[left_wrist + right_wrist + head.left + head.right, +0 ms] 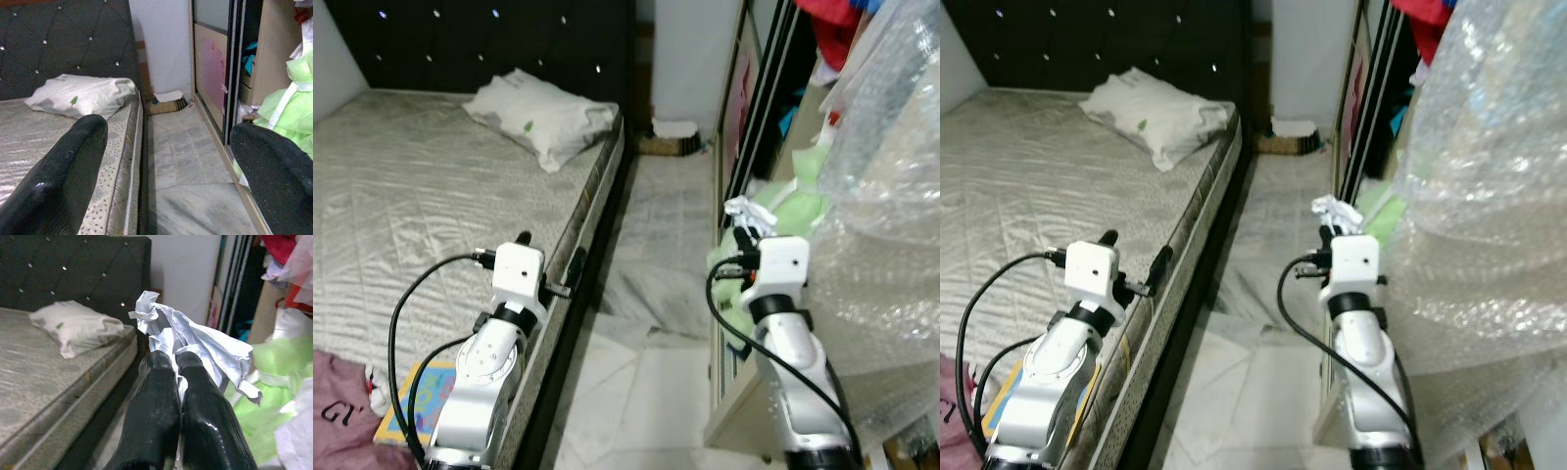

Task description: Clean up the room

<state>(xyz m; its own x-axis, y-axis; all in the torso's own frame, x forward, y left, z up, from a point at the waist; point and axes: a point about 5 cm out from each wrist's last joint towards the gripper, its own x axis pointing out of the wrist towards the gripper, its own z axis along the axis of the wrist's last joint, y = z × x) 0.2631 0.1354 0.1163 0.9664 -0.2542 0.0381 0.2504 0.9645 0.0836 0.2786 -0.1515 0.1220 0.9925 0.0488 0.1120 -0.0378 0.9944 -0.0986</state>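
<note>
White crumpled paper [188, 340] in right claw [177, 363], bed [411, 196] beside

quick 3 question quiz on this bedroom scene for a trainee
1. True or false: the right gripper is shut on crumpled paper.
2. What lies at the head of the bed? A) pillow B) shoe C) book
3. Is the left gripper open or shut?

Key: 1 true; 2 A; 3 open, with nothing between its fingers.
</note>
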